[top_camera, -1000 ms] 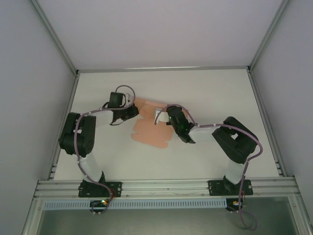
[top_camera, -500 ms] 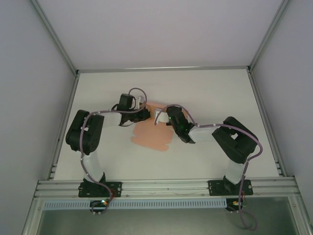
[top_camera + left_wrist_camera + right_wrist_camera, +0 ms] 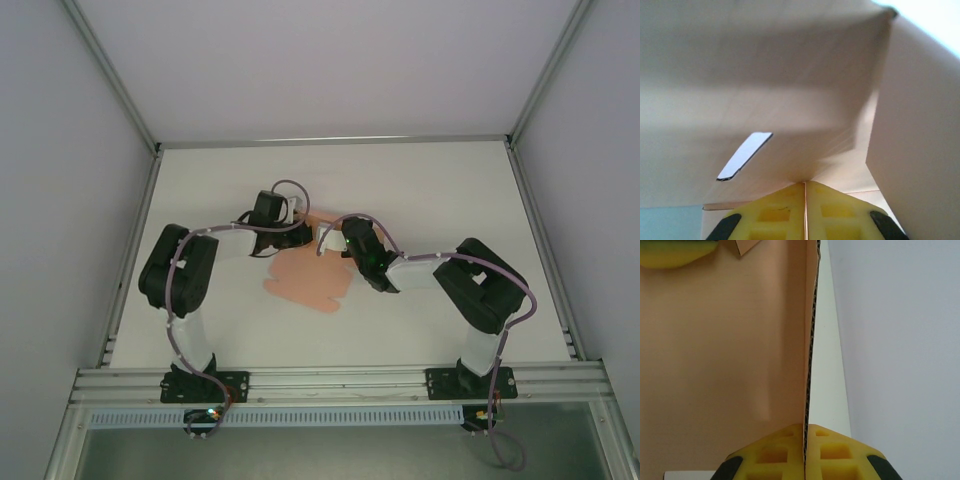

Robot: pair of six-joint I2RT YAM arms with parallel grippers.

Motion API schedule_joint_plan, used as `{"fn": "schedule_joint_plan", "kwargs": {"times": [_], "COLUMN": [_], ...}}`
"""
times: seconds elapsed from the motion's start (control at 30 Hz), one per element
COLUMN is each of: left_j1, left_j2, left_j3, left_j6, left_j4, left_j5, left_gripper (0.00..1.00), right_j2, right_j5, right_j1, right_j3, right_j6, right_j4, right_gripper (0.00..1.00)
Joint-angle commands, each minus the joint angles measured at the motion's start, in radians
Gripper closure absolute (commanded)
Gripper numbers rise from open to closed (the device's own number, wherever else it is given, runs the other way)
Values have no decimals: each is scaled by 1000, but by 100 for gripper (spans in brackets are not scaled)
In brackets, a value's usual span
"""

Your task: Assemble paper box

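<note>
Your left gripper (image 3: 805,189) sliding inward, pinching paper box (image 3: 308,285) flap; right gripper (image 3: 805,432) pinching wall. Sides standing up.

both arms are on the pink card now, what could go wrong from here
Both pinch thin card: the left end effector at a fold, the right end effector on a panel edge of the paper box. If they pull against each other, the card could tear or crease away from its folds. The gripped panel might also slip free and flop back.
</note>
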Motion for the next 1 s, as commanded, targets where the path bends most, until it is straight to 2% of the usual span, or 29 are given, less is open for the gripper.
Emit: {"fn": "schedule_joint_plan", "kwargs": {"times": [0.0, 0.07, 0.13, 0.2, 0.3, 0.37, 0.5, 0.6, 0.73, 0.97], "left_j1": [28, 46, 72, 83, 107, 142, 258, 310, 361, 346], "left_j2": [-101, -176, -245, -300, -361, -374, -311, -221, -85, 132], "left_j3": [-47, -77, -87, -81, -60, -47, 18, 67, 177, 427], "left_j6": [11, 30, 59, 88, 149, 198, 323, 466, 575, 739], "left_j4": [-66, -121, -198, -273, -359, -374, -375, -360, -406, -671], "left_j5": [-82, -126, -170, -208, -272, -245, -51, 66, 315, 427], "left_gripper": [84, 78, 66, 50, 19, 0, 0, 0, 2, 17], "right_j2": [37, 27, 16, 13, 9, 8, 5, 2, -4, -4], "right_j5": [-58, -54, -52, -46, -44, -49, -58, -59, -64, -63], "right_j1": [14, 10, 9, 6, 4, 5, 2, 2, -1, -2], "right_j3": [-32, -32, -36, -35, -39, -40, -38, -37, -41, -41], "right_j6": [-15, -20, -27, -38, -57, -62, -70, -77, -79, -81], "right_j4": [-71, -59, -50, -43, -20, -17, -16, -8, 0, -2], "right_gripper": [100, 100, 100, 100, 100, 100, 100, 100, 100, 100]}}
